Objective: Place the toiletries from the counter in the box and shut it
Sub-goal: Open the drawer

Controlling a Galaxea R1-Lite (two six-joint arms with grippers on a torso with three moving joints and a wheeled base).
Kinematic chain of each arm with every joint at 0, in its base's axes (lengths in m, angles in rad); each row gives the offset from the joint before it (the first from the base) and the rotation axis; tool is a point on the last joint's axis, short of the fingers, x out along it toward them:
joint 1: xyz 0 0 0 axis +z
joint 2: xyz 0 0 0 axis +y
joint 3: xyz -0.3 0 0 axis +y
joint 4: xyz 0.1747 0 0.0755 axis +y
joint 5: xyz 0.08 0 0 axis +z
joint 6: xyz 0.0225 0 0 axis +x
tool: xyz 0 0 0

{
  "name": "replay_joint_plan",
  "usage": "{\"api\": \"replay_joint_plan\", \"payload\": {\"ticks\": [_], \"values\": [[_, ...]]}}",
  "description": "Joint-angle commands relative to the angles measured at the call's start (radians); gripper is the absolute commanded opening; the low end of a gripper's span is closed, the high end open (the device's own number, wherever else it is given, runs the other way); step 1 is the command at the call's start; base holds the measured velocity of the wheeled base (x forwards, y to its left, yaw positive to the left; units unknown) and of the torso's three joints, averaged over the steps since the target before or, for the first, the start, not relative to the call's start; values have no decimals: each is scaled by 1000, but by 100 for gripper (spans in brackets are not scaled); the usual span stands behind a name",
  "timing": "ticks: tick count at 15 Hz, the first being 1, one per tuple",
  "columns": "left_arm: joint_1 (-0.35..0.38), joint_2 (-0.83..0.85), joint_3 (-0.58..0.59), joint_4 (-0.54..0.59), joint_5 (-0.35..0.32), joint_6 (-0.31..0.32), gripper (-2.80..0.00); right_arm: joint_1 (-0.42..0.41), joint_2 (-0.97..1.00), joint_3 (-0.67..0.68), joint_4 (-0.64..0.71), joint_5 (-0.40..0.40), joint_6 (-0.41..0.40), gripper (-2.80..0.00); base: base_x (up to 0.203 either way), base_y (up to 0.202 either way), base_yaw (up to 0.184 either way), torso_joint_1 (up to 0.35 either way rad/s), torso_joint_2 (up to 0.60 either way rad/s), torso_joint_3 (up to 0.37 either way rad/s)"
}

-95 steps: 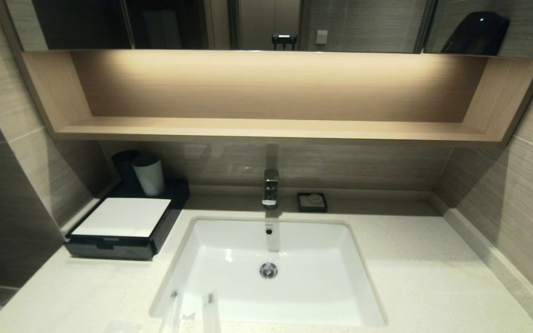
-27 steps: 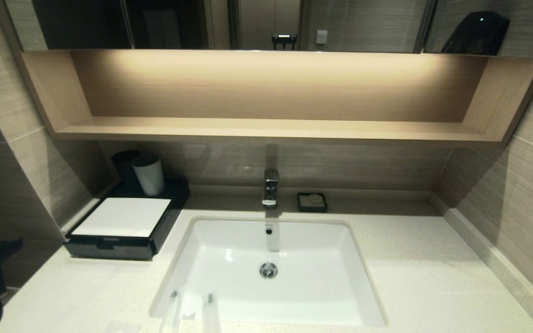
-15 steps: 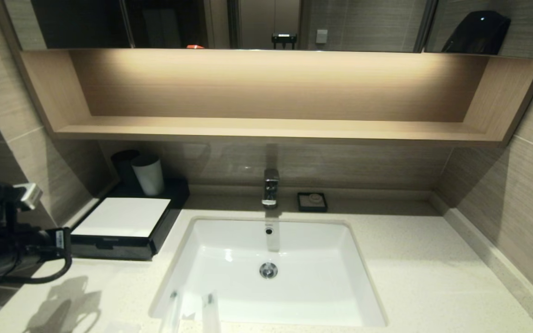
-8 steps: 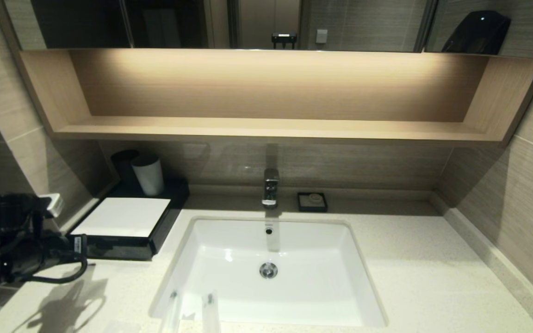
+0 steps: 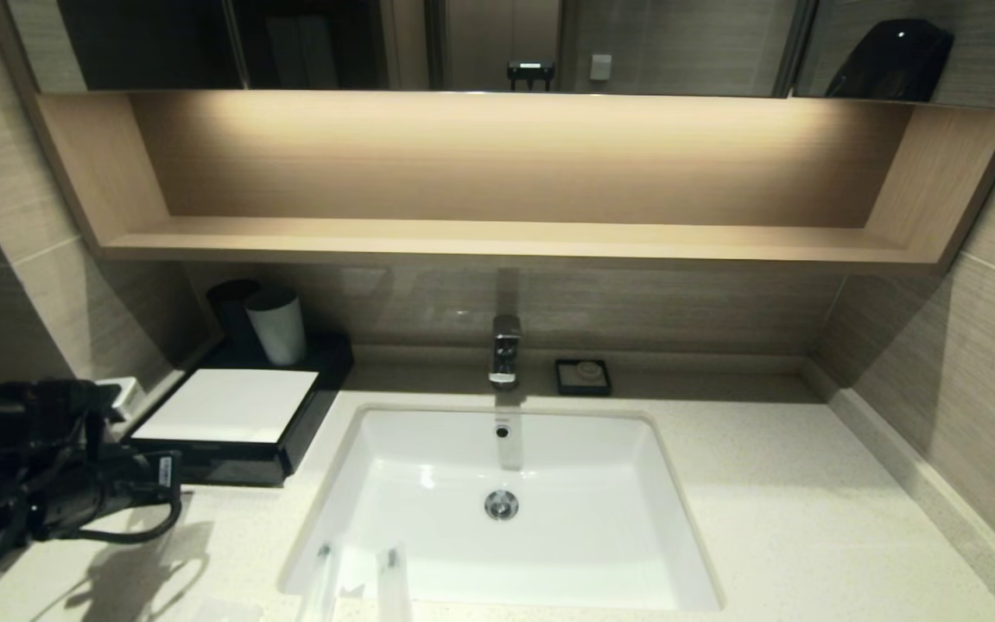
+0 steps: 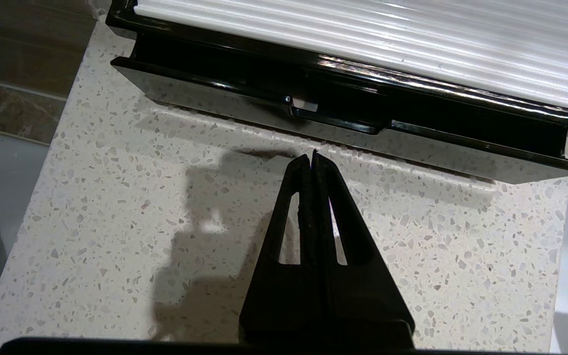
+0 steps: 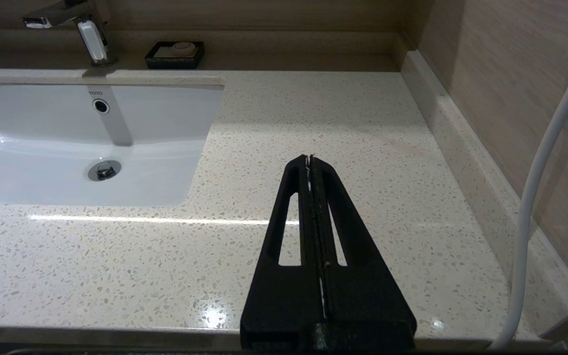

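Under the closed jaws of both arms lies the counter (image 5: 774,518), pale speckled stone running wall to wall, with the white basin (image 5: 567,553) sunk into its middle. Ahead of the left gripper's tips sits the box (image 6: 343,74), low and black with a ribbed white top panel; its front drawer (image 6: 451,148) stands pulled out a little, showing a dark gap under the panel. The left gripper (image 6: 312,157) hangs just short of the drawer front, jaws pressed together and holding nothing, tips lined up close to the small slot handle (image 6: 304,104) but apart from it. In the head view the left arm (image 5: 48,484) comes in low from the left edge, beside the box's front corner. The right gripper (image 7: 309,159) is parked over bare counter to the right of the basin, jaws shut and empty. Far beyond its tips, against the back wall, a small black dish (image 7: 174,53) stands beside the tap (image 7: 89,37). Toiletries: two long narrow clear-wrapped packets (image 5: 359,583) lie at the basin's near rim, well apart from either set of jaws.
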Motion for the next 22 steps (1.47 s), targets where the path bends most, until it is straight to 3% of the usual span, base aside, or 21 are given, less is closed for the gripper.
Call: {"api": "replay_joint_plan", "payload": {"ticks": [1,11,22], "values": [[-2,11,9,-34,-12,0,-280,0,0,0,0,0,0,-280,0,0,0,0,0,0],[-4,97,54,-199,-19,41,-280,0,-2,0,0,0,0,-280,0,0,0,0,0,0],[-14,105,55,-235,-20,37,-280,0,-2,0,0,0,0,-280,0,0,0,0,0,0]]}}
